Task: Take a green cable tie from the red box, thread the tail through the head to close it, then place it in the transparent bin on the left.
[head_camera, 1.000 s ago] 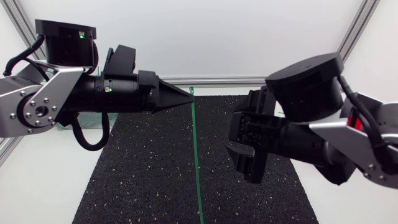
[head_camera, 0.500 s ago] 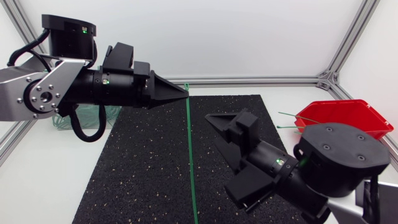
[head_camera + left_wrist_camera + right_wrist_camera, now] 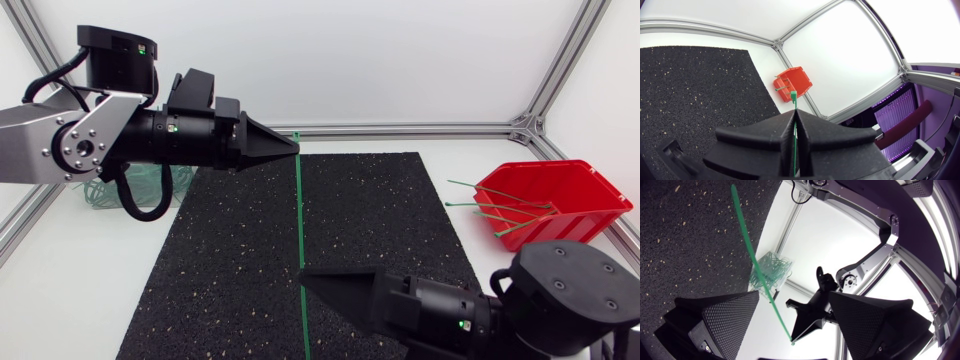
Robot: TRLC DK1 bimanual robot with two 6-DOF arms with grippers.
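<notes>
Green cable tie [image 3: 299,220] was pinched just below its head by the left gripper [image 3: 290,147], fingers closed on it, above the black mat [image 3: 240,260]. In the head view its long axis ran from the head at 12 o'clock to the tail at 6 o'clock. The right gripper [image 3: 308,278] stood wide, with the tail between its fingers, seemingly ungripped. Threading looked to be in hand. Next it would need to clamp the tail and curl it toward the head.

White table [image 3: 70,290] spans the frame under even, diffuse light. Black speckled mat [image 3: 240,250] lies flat at centre and runs to the lower edge. Aluminium rail [image 3: 420,128] borders the far side, meeting a corner bracket [image 3: 522,124] at upper right. Plain white panel [image 3: 380,50] stands behind.
</notes>
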